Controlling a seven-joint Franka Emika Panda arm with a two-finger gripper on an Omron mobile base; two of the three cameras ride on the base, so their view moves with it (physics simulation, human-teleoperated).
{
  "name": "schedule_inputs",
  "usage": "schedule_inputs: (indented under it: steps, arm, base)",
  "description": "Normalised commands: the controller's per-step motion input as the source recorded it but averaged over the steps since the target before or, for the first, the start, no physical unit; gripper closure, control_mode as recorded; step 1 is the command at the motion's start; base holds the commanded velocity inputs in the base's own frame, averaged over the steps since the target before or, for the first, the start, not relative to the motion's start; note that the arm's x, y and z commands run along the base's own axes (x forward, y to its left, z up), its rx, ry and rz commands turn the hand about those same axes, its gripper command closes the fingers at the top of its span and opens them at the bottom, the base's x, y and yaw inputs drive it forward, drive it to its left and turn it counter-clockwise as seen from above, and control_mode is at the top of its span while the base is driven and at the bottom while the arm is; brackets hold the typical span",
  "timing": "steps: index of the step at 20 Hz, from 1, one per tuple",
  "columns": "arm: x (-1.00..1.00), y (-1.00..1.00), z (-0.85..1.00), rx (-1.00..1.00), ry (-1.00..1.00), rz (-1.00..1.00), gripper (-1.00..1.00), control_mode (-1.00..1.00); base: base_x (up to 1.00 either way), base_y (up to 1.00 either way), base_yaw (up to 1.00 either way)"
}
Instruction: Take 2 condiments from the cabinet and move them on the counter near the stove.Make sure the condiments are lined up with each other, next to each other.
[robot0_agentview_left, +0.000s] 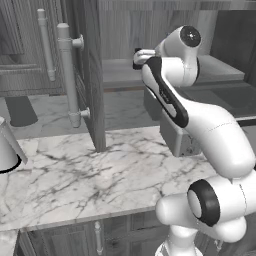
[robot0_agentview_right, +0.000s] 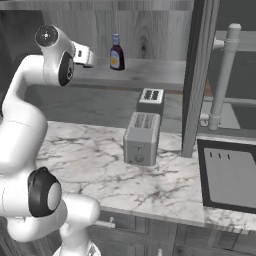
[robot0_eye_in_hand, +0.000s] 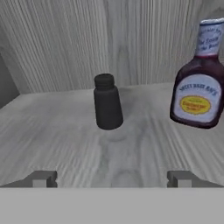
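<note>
**Gripper at cabinet shelf, both condiments still inside**

Gripper spread wide, holding nothing, lined up on the black shaker. Shaker stands upright on the cabinet shelf; sauce bottle to its right, apart from it.

Handling, judged: shaker looks small, rigid, light, smooth-sided; pinch the body mid-height, below the cap. It may tip if nudged.

Hand view gives the shaker. Right base view shows the sauce bottle above the toaster on the counter.
</note>
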Motion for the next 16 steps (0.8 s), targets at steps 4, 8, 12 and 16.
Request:
schedule_inputs:
  steps: [4, 8, 12, 16]
  arm:
    - [0.27, 0.17, 0.0, 0.0, 0.0, 0.0, -1.0, -1.0]
    - [0.27, 0.24, -0.04, -0.03, 0.0, 0.0, -1.0, -1.0]
    - [0.21, 0.15, -0.01, -0.04, 0.0, 0.0, -1.0, -1.0]
    - [0.15, 0.04, 0.0, -0.03, 0.0, 0.0, -1.0, -1.0]
  base:
    - [0.0, 0.0, 0.0]
    - [0.0, 0.0, 0.0]
    - [0.0, 0.0, 0.0]
    - [0.0, 0.0, 0.0]
